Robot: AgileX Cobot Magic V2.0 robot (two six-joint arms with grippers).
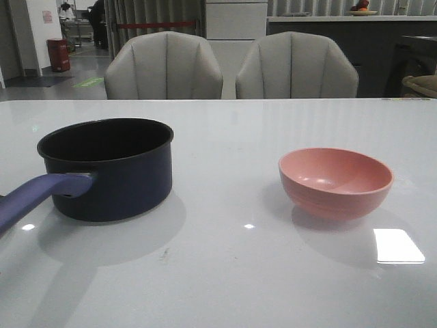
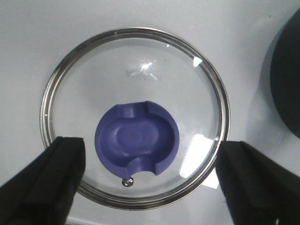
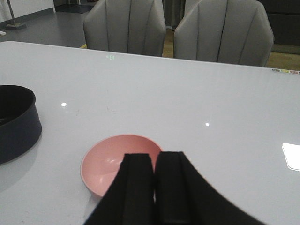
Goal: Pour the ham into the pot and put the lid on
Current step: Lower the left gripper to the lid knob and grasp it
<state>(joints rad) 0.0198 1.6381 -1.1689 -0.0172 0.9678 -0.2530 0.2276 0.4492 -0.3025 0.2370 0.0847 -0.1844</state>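
White table (image 1: pixel 225 273) | pot (image 1: pixel 113 171), pink bowl (image 1: pixel 336 181) apart | left hand (image 2: pixel 150 183) wide over lid (image 2: pixel 136 112) (right hand (image 3: pixel 153 197) pinched)

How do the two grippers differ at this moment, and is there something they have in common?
The left gripper is open, its fingers spread wide on either side of the lid, while the right gripper is shut, its fingers pressed together. The left gripper looks straight down on the lid's knob; the right gripper looks forward over the pink bowl. Both have black fingers, and neither holds anything.
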